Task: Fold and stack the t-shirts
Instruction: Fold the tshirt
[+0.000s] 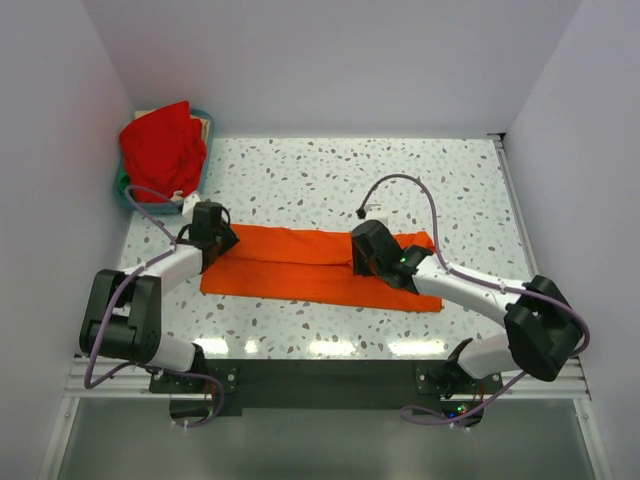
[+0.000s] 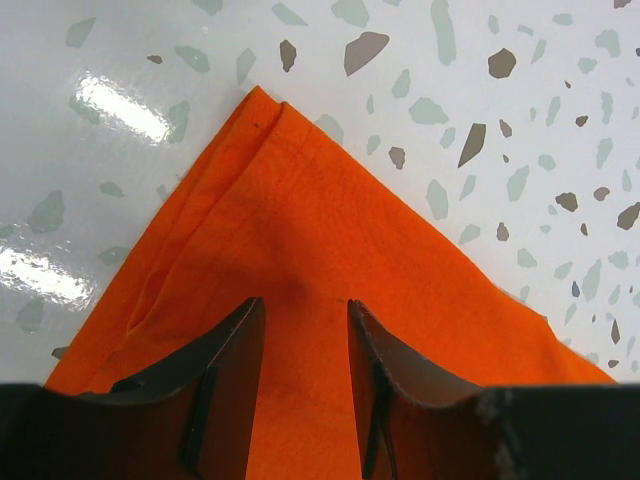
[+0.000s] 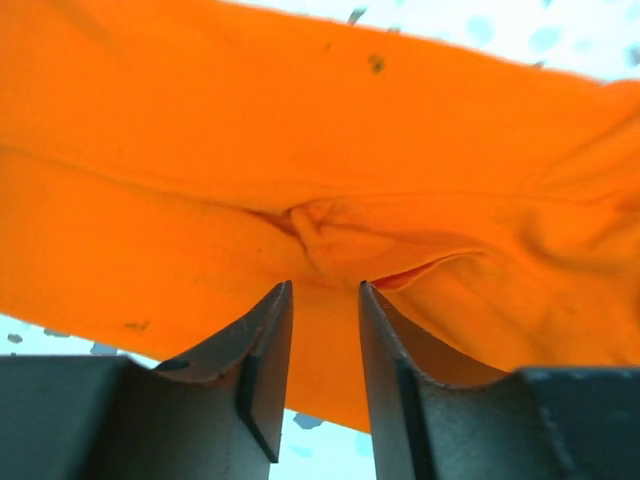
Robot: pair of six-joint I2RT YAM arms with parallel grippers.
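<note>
The orange t-shirt (image 1: pixel 300 268) lies folded into a long flat band, nearer the table's (image 1: pixel 330 180) near edge. My left tool (image 2: pixel 303 320), half open, and my right tool (image 3: pixel 322 300), narrowly parted, are over it and grip nothing. The red t-shirt (image 1: pixel 160 148) lies crumpled at the far left corner.

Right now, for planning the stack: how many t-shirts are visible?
2: the orange t-shirt folded lengthwise on the table; the red t-shirt heaped in the basket, far left. Others may hide beneath it.

hidden: basket (image 1: pixel 122 192) mostly under red t-shirt (image 1: pixel 160 150) | covered: orange t-shirt (image 1: pixel 300 265) parts beneath left tool (image 1: pixel 222 243), right tool (image 1: pixel 360 257) | cut off: its cloth at right-wrist edges (top, sides)
</note>
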